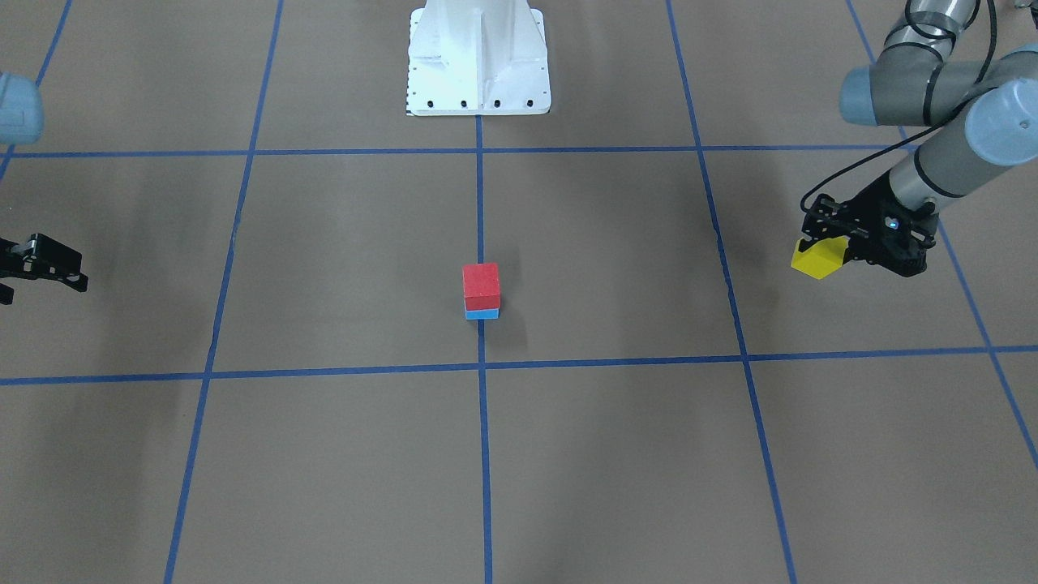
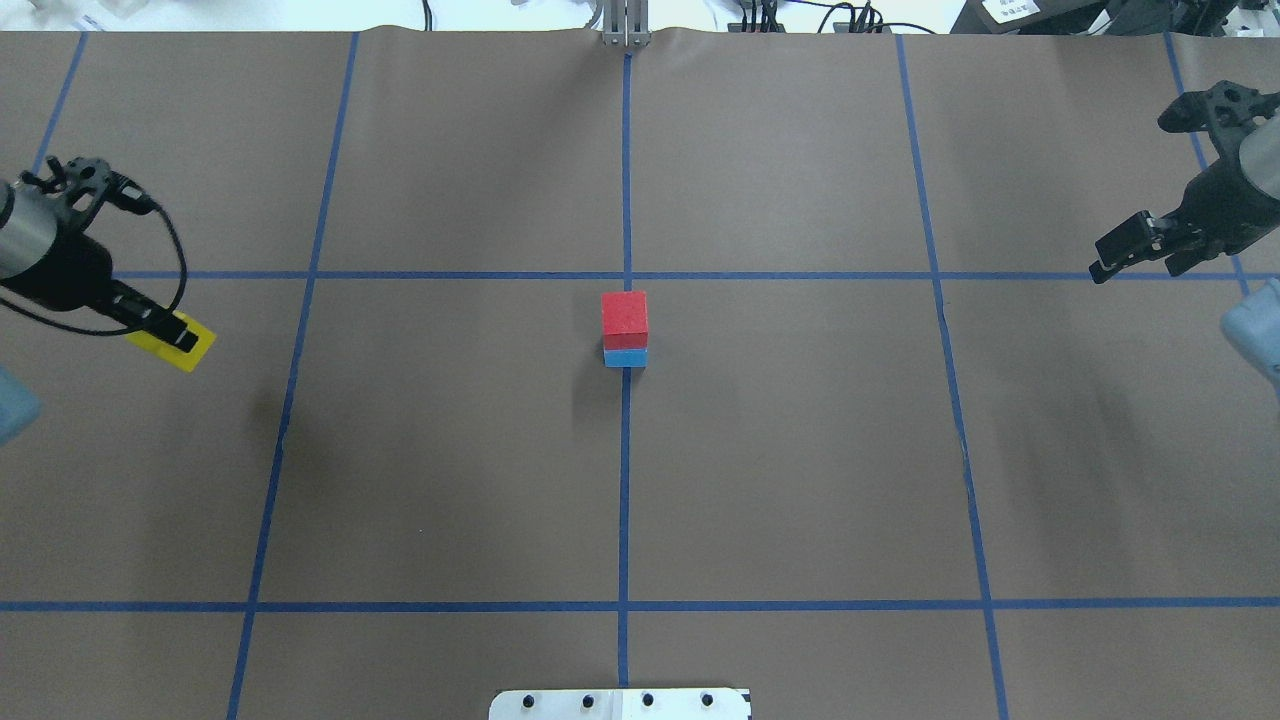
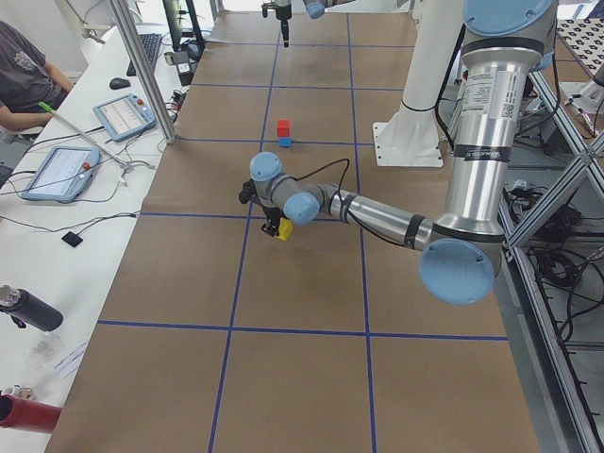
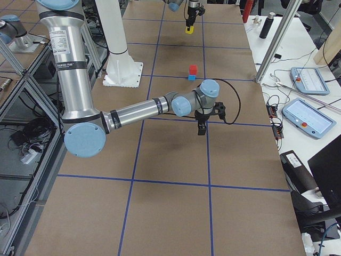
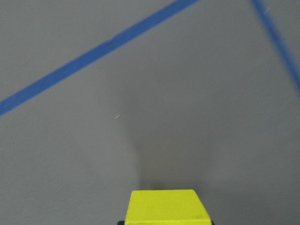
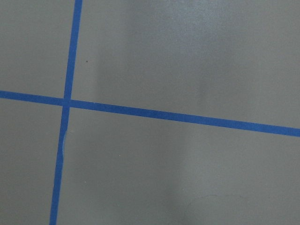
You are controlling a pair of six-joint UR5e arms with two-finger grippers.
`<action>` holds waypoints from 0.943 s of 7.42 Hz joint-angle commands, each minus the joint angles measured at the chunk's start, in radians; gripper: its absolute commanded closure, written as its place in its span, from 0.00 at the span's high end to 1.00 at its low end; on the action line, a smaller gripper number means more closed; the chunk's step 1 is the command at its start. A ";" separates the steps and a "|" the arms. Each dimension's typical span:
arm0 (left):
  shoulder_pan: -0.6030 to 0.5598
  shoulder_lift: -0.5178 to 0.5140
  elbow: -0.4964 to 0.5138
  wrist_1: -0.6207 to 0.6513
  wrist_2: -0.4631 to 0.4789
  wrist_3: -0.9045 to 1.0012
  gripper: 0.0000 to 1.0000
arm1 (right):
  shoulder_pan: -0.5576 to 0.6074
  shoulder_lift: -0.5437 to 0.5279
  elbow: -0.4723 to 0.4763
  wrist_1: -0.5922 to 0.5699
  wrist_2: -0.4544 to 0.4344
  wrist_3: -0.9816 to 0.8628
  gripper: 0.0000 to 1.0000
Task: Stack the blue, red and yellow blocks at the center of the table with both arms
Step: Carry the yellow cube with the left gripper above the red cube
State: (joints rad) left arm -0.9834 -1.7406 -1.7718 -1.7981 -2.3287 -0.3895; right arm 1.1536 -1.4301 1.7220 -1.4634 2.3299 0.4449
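- The left gripper [image 1: 821,246] is clamped on the yellow cube-shaped block [image 1: 816,261], held above the brown paper-covered table [image 1: 616,454] near its left end.
- The right gripper [image 2: 1135,250] hangs at the opposite end, its jaws apart and holding nothing.
- The red cube block [image 1: 481,281] sits on the blue block [image 1: 482,313] at centre, on a blue tape line [image 1: 484,454], well apart from both grippers.

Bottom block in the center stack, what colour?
Blue; the bottom block sits under the red block. Shows best in the overhead exterior view.
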 commanded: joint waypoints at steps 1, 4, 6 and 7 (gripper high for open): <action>0.169 -0.301 -0.057 0.196 0.049 -0.413 0.00 | 0.000 0.000 -0.001 0.000 0.000 0.000 1.00; 0.282 -0.683 0.157 0.331 0.201 -0.742 0.00 | 0.000 0.000 -0.001 0.000 -0.004 0.002 1.00; 0.350 -0.818 0.310 0.327 0.314 -0.830 0.00 | 0.000 -0.001 -0.002 0.000 -0.004 0.003 1.00; 0.354 -0.823 0.327 0.324 0.322 -0.830 0.00 | 0.000 -0.001 -0.002 0.000 -0.004 0.005 1.00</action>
State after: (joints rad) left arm -0.6498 -2.5284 -1.4917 -1.4735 -2.0373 -1.2006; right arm 1.1536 -1.4309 1.7203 -1.4634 2.3256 0.4481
